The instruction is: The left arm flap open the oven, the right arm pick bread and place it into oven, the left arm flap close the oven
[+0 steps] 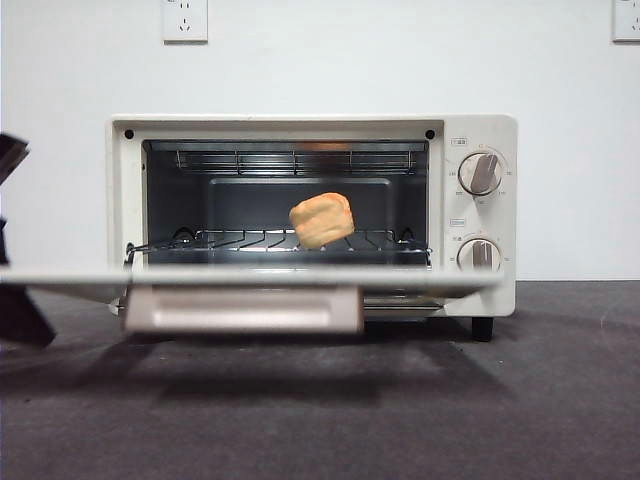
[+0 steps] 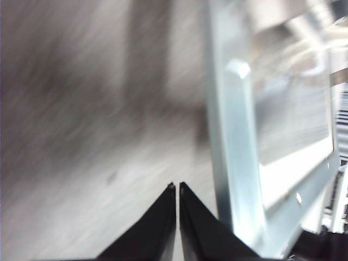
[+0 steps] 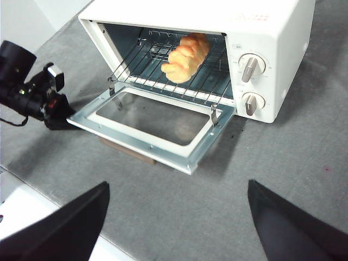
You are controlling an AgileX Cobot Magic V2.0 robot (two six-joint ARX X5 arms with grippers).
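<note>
The cream-white oven (image 1: 480,130) stands with its glass door (image 1: 250,277) flapped down flat. The golden bread (image 1: 322,220) lies on the wire rack (image 1: 240,240) inside, also seen in the right wrist view (image 3: 187,57). My left gripper (image 2: 175,186) is shut and empty, low over the table just beside the door's left edge (image 2: 234,163); it shows as a dark shape at the left edge of the front view (image 1: 15,310) and in the right wrist view (image 3: 57,114). My right gripper (image 3: 178,185) is open and empty, high above the table in front of the oven (image 3: 272,32).
The oven's beige handle (image 1: 240,308) hangs below the open door. Two knobs (image 1: 482,172) are on the right side of the oven. A dark grey tabletop (image 1: 400,400) and a white wall with sockets (image 1: 185,20) are behind.
</note>
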